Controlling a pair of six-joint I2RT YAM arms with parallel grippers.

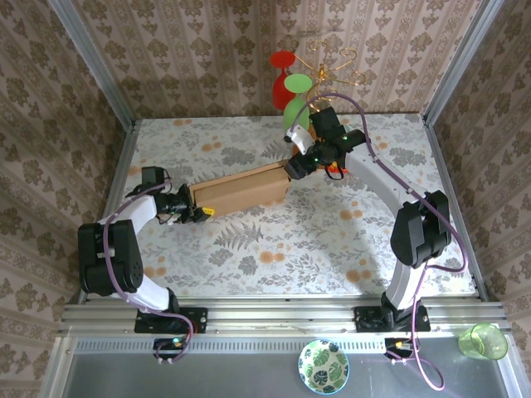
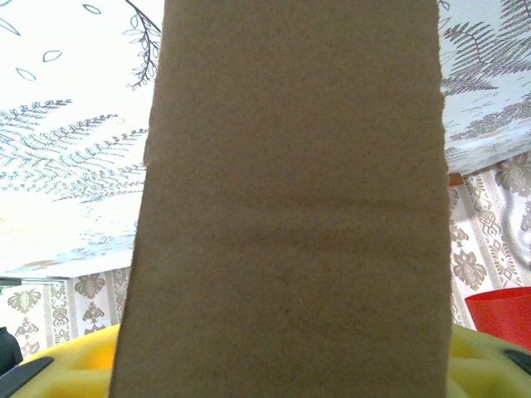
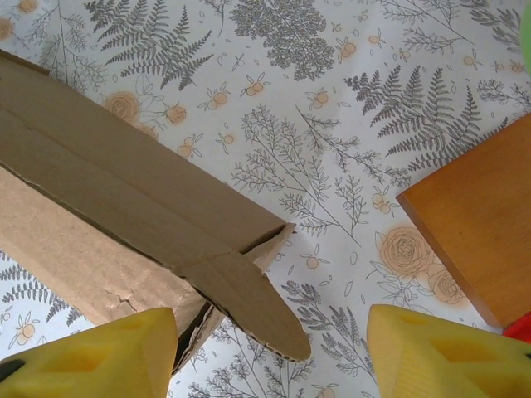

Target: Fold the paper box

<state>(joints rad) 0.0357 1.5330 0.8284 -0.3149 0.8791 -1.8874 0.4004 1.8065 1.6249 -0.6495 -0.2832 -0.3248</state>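
Observation:
The paper box (image 1: 241,189) lies partly folded in the middle of the table, a long brown cardboard shape running left to right. My left gripper (image 1: 197,212) is at its left end; in the left wrist view a cardboard panel (image 2: 290,207) stands between the yellow fingers (image 2: 70,365), so this gripper is holding it. My right gripper (image 1: 299,164) hovers open at the box's right end. In the right wrist view a rounded flap (image 3: 249,303) sticks out between the yellow fingers (image 3: 99,356), close to the left one and not pinched.
A gold wire rack (image 1: 332,62) with red (image 1: 284,79) and green (image 1: 297,99) cups stands at the back; its wooden base (image 3: 477,224) is just right of my right gripper. A patterned bowl (image 1: 323,366) and a green cup (image 1: 484,341) sit on the near ledge.

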